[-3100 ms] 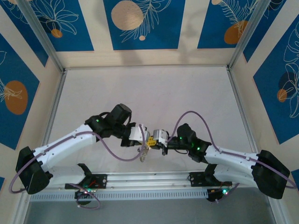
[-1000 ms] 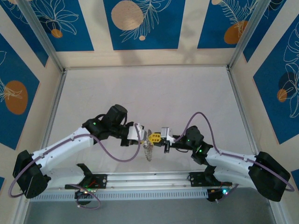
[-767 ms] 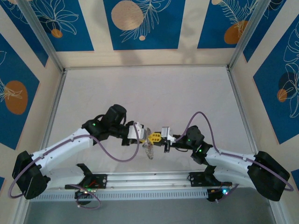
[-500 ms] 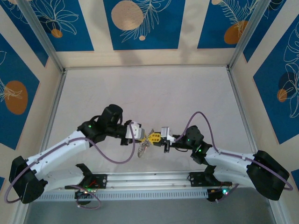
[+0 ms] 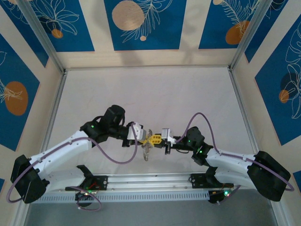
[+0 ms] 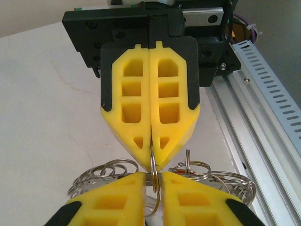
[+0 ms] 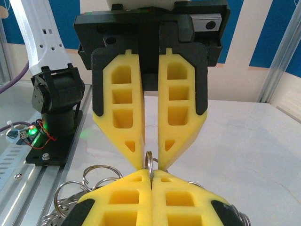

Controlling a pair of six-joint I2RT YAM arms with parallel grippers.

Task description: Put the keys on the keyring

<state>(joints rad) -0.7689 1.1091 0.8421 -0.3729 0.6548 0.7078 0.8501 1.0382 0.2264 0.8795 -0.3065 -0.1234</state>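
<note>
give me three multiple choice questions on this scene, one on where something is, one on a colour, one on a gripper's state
1. Where do the left gripper and right gripper meet?
A) at the back wall
B) at the far right corner
C) tip to tip over the near middle of the table

2. What colour are the fingers of both grippers?
A) yellow
B) red
C) green

3. How is the right gripper set?
A) wide open
B) shut on a thin loop of the keyring
C) lying flat on the table, holding nothing

Answers:
1 C: the overhead view shows the tips touching centrally, just ahead of the arm bases.
2 A: both wrist views show yellow fingers.
3 B: its fingers press together with the silver loop pinched at their tips.
</note>
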